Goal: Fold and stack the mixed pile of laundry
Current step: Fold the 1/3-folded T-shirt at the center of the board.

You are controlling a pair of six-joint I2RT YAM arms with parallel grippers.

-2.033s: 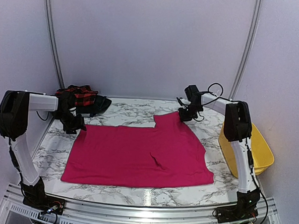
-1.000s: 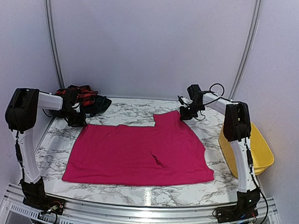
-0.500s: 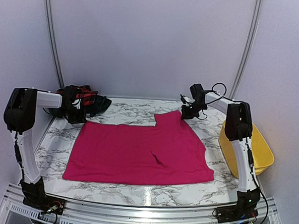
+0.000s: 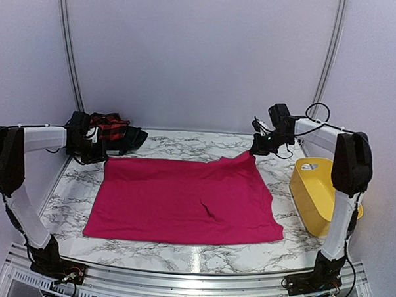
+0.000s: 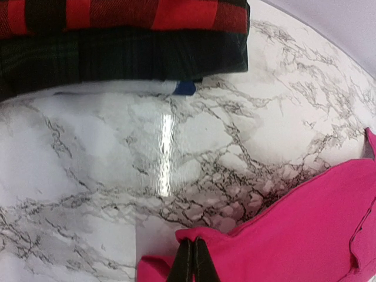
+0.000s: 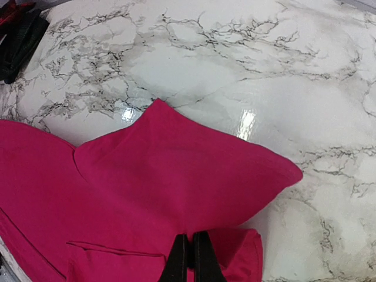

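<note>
The left gripper (image 4: 96, 157) sat at the far-left corner of the pink garment (image 4: 182, 200). In the left wrist view its fingers (image 5: 191, 261) were pressed together with the pink edge (image 5: 305, 229) bunched between them, so it was clamped on that corner. The right gripper (image 4: 256, 151) was at the garment's far-right corner. The right wrist view showed its fingers (image 6: 189, 255) closed on a fold of the same pink cloth (image 6: 147, 194), which rose in a peak just beyond them.

The pink garment lay spread over the middle of the marble table (image 4: 178, 142), reaching from the table's left part towards its right part and close to its near edge. Its far edge ran between the two grippers and dipped a little between the held corners. The cloth was plain magenta, mostly flat, with a short dark crease (image 4: 208, 211) right of its centre and a wavy near-right corner.

In the table's far-left corner, just beyond the left gripper, a red-and-black checked garment (image 4: 110, 126) rested on top of a dark plaid garment (image 4: 131, 140). In the left wrist view the two (image 5: 117, 12) (image 5: 117, 56) lay stacked with straight edges, and a small blue tab (image 5: 184, 88) showed at the lower one's edge. They were apart from the pink garment, with bare marble between.

A yellow tub (image 4: 314, 186) stood at the table's right edge.
</note>
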